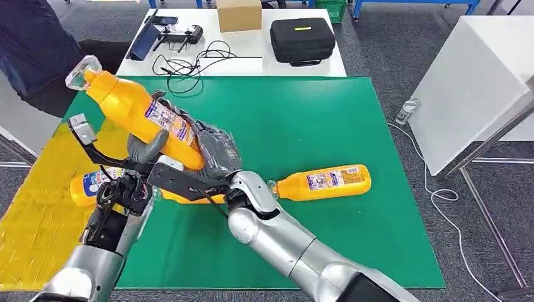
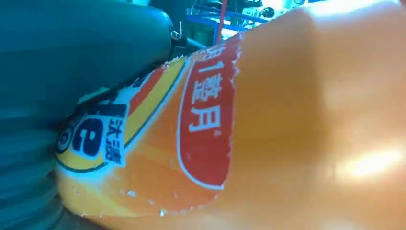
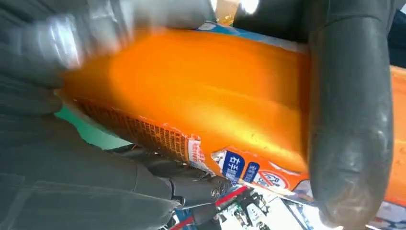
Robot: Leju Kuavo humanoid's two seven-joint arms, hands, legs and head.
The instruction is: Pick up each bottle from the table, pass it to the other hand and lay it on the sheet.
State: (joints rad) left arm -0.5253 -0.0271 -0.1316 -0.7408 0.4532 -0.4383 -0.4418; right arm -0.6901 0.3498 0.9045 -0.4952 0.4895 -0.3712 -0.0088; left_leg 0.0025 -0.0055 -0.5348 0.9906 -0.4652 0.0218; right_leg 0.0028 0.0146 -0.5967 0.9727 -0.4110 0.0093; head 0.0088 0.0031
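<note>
An orange bottle [image 1: 142, 113] with a clear cap is held tilted above the left part of the green mat [image 1: 302, 126], cap pointing up and left. My right hand [image 1: 214, 151] wraps its lower end, with its thumb [image 3: 349, 120] lying across the body. My left hand [image 1: 146, 146] grips the bottle from below at the label [image 2: 206, 110]. A second orange bottle [image 1: 324, 182] lies on the mat to the right. A third [image 1: 94, 184] lies at the edge of the yellow sheet [image 1: 31, 207], partly hidden behind my left arm. An orange strip [image 1: 189, 198] shows beneath my right wrist.
A person in dark clothes [image 1: 25, 44] sits at the far left. Behind the mat, a white table carries a black case [image 1: 302, 39], a cardboard box [image 1: 239, 14] and cables. A white cabinet [image 1: 478, 82] stands to the right, with a cable on the floor.
</note>
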